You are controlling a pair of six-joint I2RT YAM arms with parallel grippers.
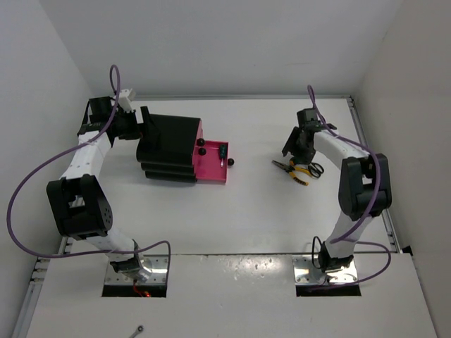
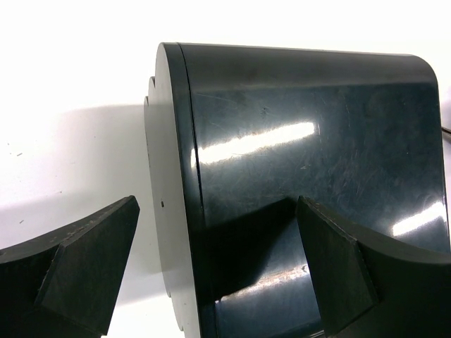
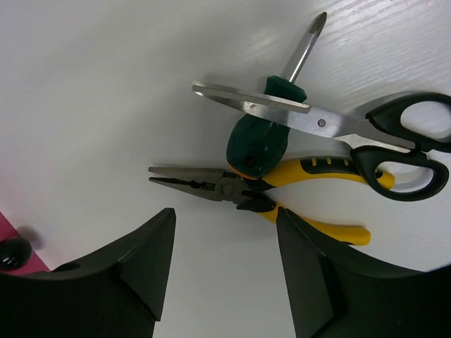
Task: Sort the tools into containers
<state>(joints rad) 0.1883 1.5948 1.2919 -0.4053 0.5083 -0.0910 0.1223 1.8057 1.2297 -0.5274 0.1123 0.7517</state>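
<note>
Tools [image 1: 299, 169]: one small piece [image 1: 223, 151] lies in open pink drawer [image 1: 210, 172], left; screwdriver [image 3: 257, 144], pliers [image 3: 310, 169], scissors [image 3: 331, 127] piled unsorted, right, below spread right gripper [image 3: 225, 218]; left gripper [image 2: 217, 211] spread by cabinet [image 2: 303, 141].

Reaches the left arm [image 1: 79, 204] far forward from a sharply folded elbow, wrist apparently level, left gripper [image 2: 217, 211] spread wide. Bends the right arm [image 1: 361, 186] at a high elbow and stretches the forearm forward and inward, right gripper [image 3: 225, 218] angled downward, fingers [image 3: 141, 267] well parted.
</note>
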